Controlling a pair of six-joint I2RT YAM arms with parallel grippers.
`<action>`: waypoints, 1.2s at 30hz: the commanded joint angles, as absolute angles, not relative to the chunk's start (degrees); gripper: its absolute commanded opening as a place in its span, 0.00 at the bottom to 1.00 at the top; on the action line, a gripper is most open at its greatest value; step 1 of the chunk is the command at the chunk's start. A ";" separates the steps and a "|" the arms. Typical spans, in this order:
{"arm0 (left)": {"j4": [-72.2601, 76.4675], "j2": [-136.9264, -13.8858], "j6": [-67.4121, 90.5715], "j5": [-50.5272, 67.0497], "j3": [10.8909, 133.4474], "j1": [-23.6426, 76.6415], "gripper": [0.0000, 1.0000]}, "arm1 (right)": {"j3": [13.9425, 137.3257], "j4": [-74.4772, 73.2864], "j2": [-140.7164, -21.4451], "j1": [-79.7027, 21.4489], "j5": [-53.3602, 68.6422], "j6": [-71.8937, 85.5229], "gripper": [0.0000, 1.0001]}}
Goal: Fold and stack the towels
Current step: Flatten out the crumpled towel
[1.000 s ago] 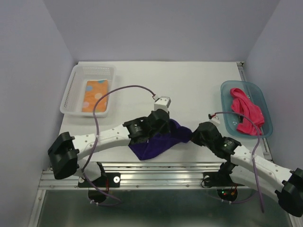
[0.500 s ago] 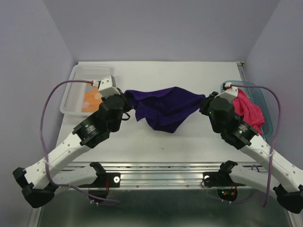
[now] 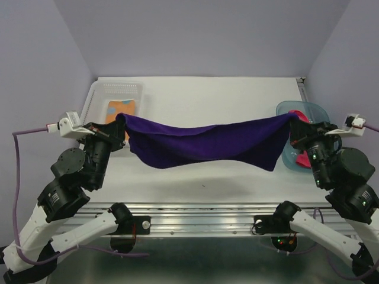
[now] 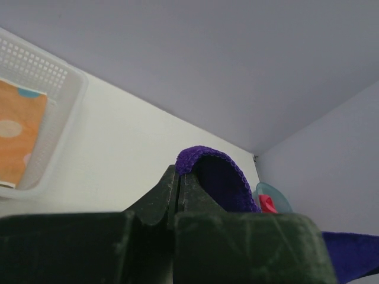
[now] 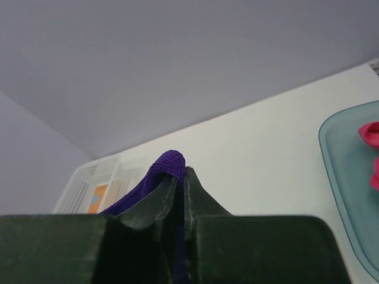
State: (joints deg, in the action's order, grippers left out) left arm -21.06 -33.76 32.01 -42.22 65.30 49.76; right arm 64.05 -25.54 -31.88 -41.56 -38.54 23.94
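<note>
The dark purple towel (image 3: 207, 142) hangs stretched wide in the air above the table, sagging in the middle. My left gripper (image 3: 120, 121) is shut on its left corner (image 4: 204, 163), my right gripper (image 3: 292, 120) is shut on its right corner (image 5: 166, 165). The orange dotted towel (image 3: 122, 109) lies folded in the clear basket (image 3: 95, 94) at the back left; it also shows in the left wrist view (image 4: 18, 139). The pink-red towel (image 3: 304, 157) lies in the teal tub (image 3: 296, 107), mostly hidden behind my right arm.
The white table (image 3: 213, 94) runs to the back wall. The basket (image 4: 53, 89) stands at the left edge, the tub (image 5: 349, 171) at the right edge. A metal rail (image 3: 201, 210) runs along the near edge.
Both arms rose and swung apart. The purple towel went from a bunched heap low near the front to a wide, taut span held high between the two grippers.
</note>
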 commanded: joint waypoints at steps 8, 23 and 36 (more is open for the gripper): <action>-23.02 -48.48 35.42 -51.42 66.26 46.17 0.00 | 64.60 -34.71 -38.40 -41.22 -58.08 29.62 0.01; -20.30 -50.99 30.94 -34.81 69.70 27.42 0.00 | 67.94 -31.81 -41.14 -41.13 -58.47 25.93 0.01; -17.59 -45.86 34.19 -24.26 64.87 27.51 0.00 | 69.08 -39.19 -41.38 -41.13 -51.75 29.69 0.01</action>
State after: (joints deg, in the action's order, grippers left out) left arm -20.58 -38.89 33.74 -26.63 66.67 27.73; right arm 68.29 -34.92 -35.07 -41.56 -48.10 27.31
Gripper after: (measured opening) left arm 0.037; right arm 0.097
